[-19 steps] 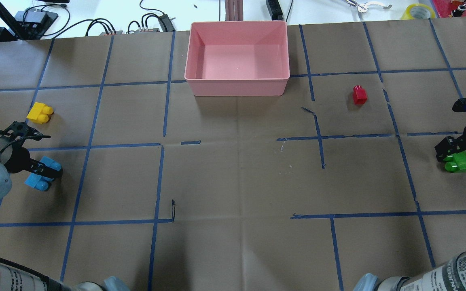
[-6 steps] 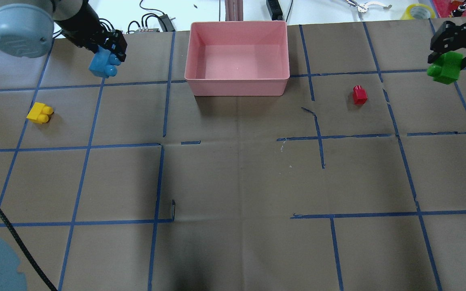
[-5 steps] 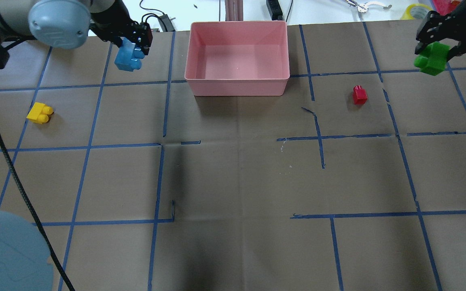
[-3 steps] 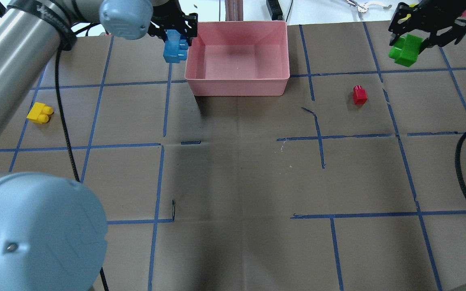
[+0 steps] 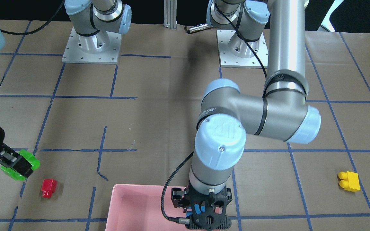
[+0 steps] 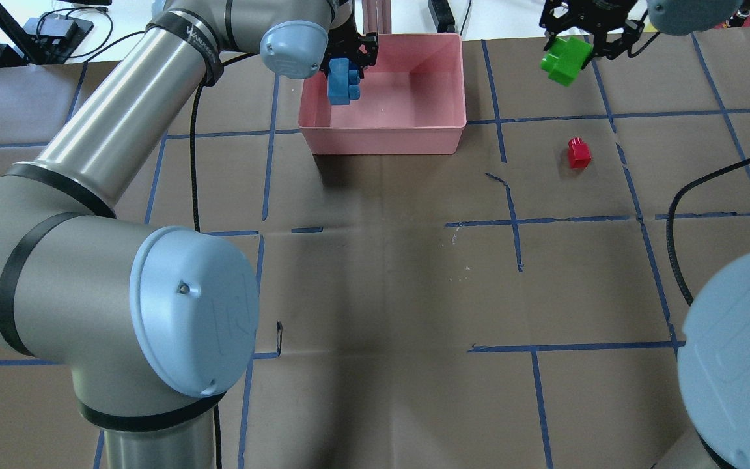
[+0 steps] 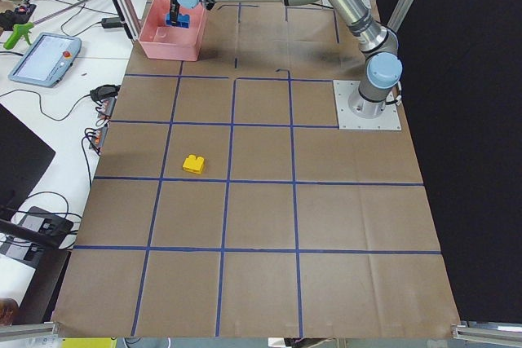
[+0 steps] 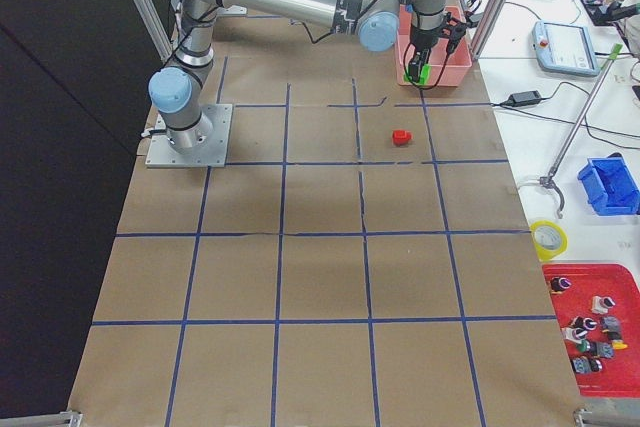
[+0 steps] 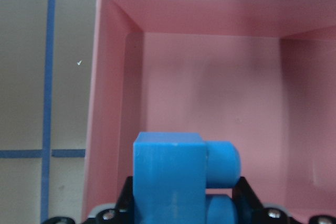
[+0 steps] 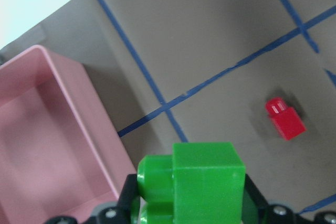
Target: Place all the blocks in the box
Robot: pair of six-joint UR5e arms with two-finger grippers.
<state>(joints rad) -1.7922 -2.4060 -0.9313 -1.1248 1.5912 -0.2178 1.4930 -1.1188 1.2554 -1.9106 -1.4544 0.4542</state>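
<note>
My left gripper (image 6: pixel 346 64) is shut on the light blue brick (image 6: pixel 342 83) and holds it above the left part of the pink box (image 6: pixel 381 138). The left wrist view shows this brick (image 9: pixel 173 174) over the box floor near the left wall (image 9: pixel 113 77). My right gripper (image 6: pixel 573 47) is shut on the green brick (image 6: pixel 565 60) and holds it in the air to the right of the box. The red brick (image 6: pixel 579 153) lies on the table below it. The yellow brick (image 5: pixel 349 181) lies far off on the robot's left side, hidden by my left arm in the overhead view.
My left arm's large elbow (image 6: pixel 121 293) stretches across the left half of the overhead view. My right arm's elbow (image 6: pixel 739 365) fills the lower right corner. Cables and a power strip (image 6: pixel 441 13) lie beyond the table's far edge. Blue tape lines grid the brown table cover.
My left gripper has carried the light blue brick rightward from beside the box's left wall to over the box. My right gripper has carried the green brick leftward toward the box.
</note>
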